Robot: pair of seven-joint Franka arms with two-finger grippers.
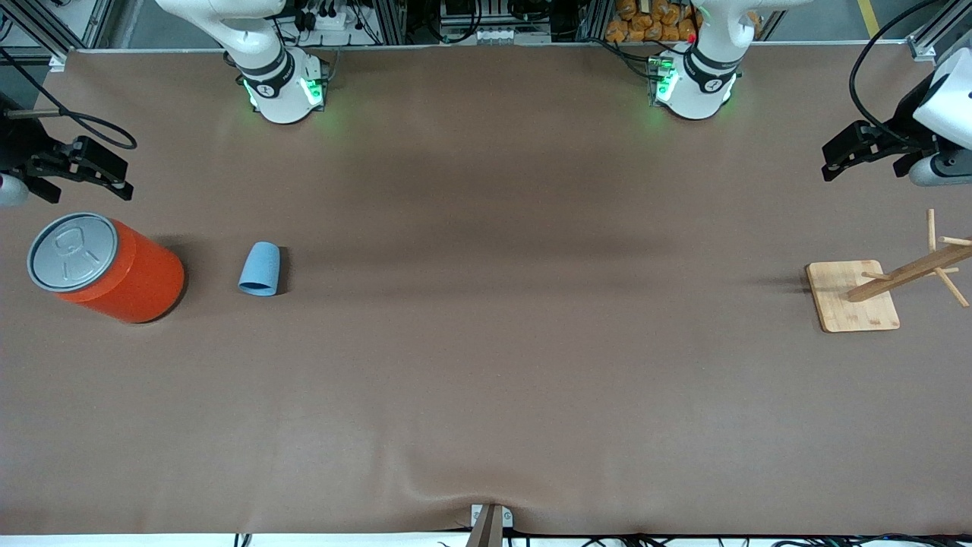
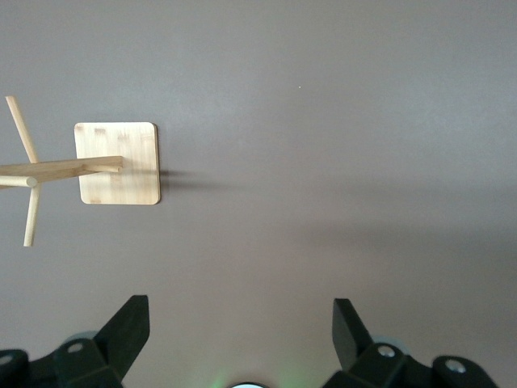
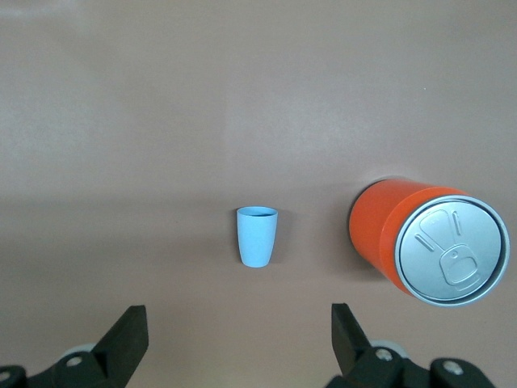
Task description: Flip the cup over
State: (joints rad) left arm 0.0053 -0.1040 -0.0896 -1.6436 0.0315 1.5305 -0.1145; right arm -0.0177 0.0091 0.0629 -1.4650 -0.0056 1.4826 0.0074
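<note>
Inspector: Status?
Assessor: Nothing started. The blue cup [image 1: 260, 269] lies on the table beside the orange can [image 1: 106, 267], toward the right arm's end. Right gripper [image 3: 238, 343] hangs over the table by the can, left gripper [image 2: 241, 338] near the wooden rack [image 1: 854, 295]; both wide open, empty.
Inspector: Next?
Assessor: Likely the right gripper descends over the cup.

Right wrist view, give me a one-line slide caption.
Open right gripper above a blue cup lying on its side beside an orange can.
</note>
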